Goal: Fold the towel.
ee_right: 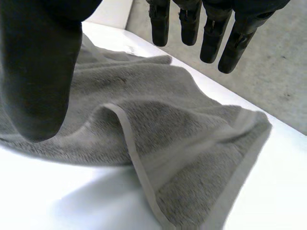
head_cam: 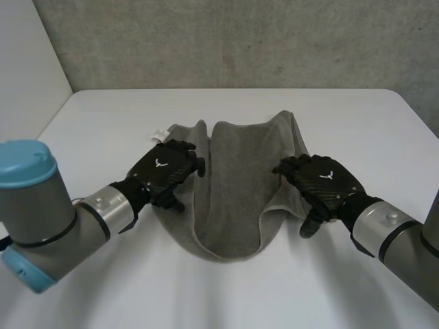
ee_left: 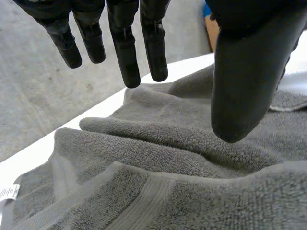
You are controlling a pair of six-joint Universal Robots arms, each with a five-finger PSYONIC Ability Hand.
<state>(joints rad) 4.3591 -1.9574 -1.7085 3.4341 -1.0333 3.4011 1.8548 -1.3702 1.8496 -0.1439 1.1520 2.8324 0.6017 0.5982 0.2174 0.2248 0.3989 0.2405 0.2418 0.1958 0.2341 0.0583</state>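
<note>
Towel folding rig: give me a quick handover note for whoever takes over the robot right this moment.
Left robot hand: open, fingers straight, holding nothing, over the towel's left side.
Right robot hand: open, holding nothing, over the towel's right edge.
Towel: grey, rumpled in the middle of the table, raised folds between its side edges, white label at its far left corner.
Done: no clean fold yet.
Left: probably grasp the edges, lay the towel flat, then fold it.
</note>
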